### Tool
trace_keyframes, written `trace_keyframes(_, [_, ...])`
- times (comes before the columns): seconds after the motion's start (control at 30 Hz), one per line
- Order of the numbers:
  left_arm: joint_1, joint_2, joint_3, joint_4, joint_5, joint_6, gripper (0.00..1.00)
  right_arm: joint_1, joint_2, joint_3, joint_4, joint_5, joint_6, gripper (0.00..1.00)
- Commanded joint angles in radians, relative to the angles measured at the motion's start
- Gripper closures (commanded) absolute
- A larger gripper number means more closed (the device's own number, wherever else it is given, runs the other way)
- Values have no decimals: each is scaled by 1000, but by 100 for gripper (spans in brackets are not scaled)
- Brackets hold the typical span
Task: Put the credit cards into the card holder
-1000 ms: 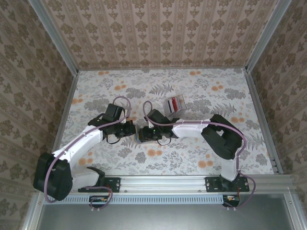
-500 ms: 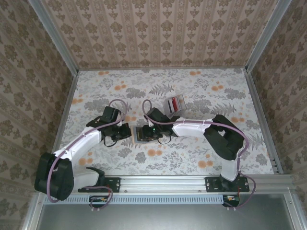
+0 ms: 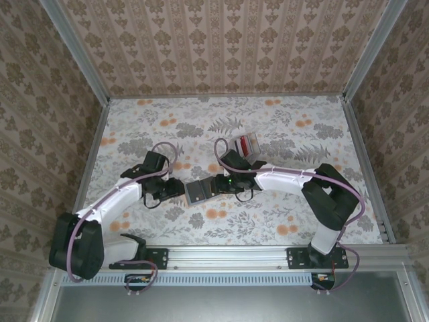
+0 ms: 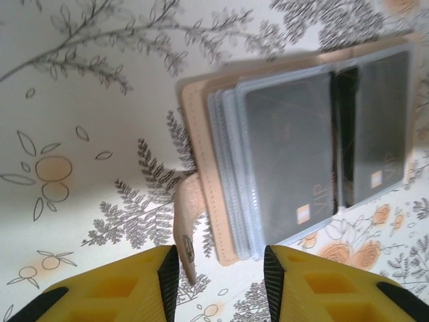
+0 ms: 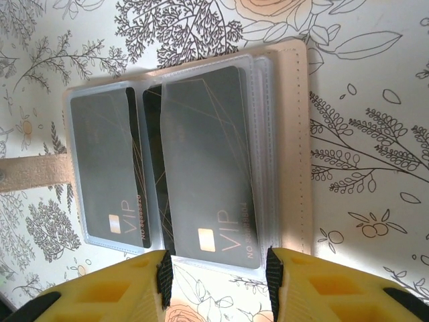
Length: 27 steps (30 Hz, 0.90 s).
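The card holder [image 3: 199, 192] lies open on the table between my two grippers, grey inside up. In the left wrist view its tan cover [image 4: 194, 134] frames clear sleeves with dark grey VIP cards [image 4: 288, 154], and its strap [image 4: 184, 221] with the stud curls toward my fingers. My left gripper [image 3: 173, 190] [image 4: 221, 265] is open just short of the holder's left edge. My right gripper [image 3: 218, 186] [image 5: 218, 268] is open at the holder's [image 5: 295, 134] right side, holding nothing. The red and white bunch of credit cards [image 3: 244, 144] lies on the table behind the right wrist.
Flowered cloth covers the table [image 3: 288, 127]. Patterned walls and metal rails [image 3: 365, 161] close in the left, right and far sides. Both arms reach toward the middle, with bare cloth at the back and right.
My left gripper has opened, let go of the card holder and drawn back to the left. The right arm has shifted right, and the holder now lies open between them.
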Motion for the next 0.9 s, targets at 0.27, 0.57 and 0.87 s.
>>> trace_keyframes(0.27, [-105,33,86,53,12,-40,67,4,73,41,8,-42,-12,56])
trace_keyframes(0.57, [-120,146,57,167,65,-71,73,5,35,40,11,-42,-13,56])
trace_keyframes(0.87, [-121,260,54,235,78,-67,79,5,-1,35,-15,-5,-22,56])
